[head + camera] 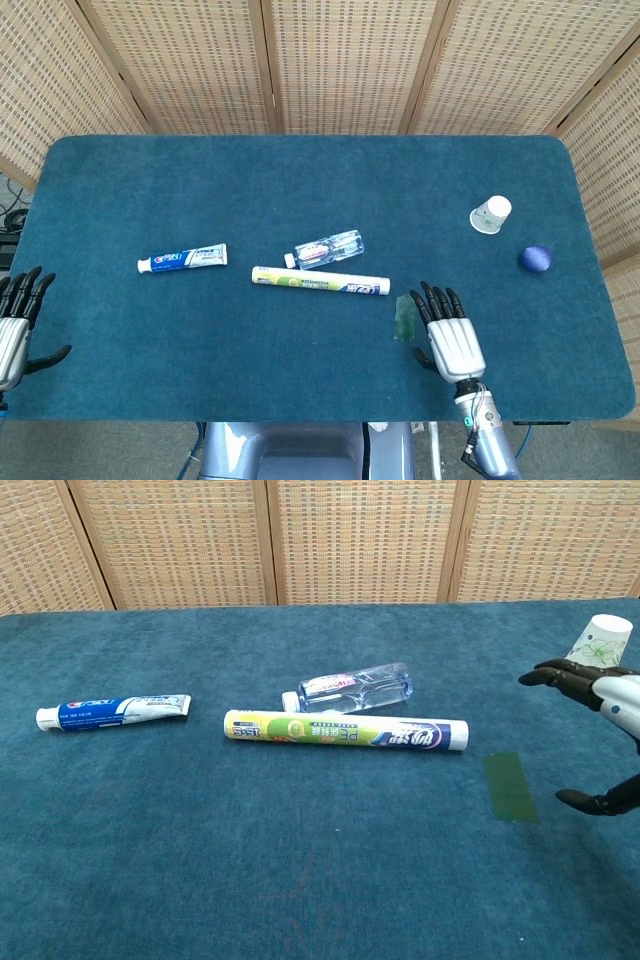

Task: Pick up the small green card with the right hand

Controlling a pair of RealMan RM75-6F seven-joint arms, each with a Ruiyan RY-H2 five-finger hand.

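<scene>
beside right hand [455, 340], unlabelled green card [510, 786]

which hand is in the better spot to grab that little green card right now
The right robot hand. It hovers open just beside the green card near the table's front edge, while the left robot hand sits at the far left edge, beyond the toothpaste tube.

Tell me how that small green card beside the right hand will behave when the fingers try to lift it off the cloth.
The small, thin green rectangular card lies flush on the dark blue fabric-covered table, so its edges probably give the fingers little to catch. It looks light and may slide when nudged. Being so thin, it could flex if pinched; it cannot roll.
</scene>
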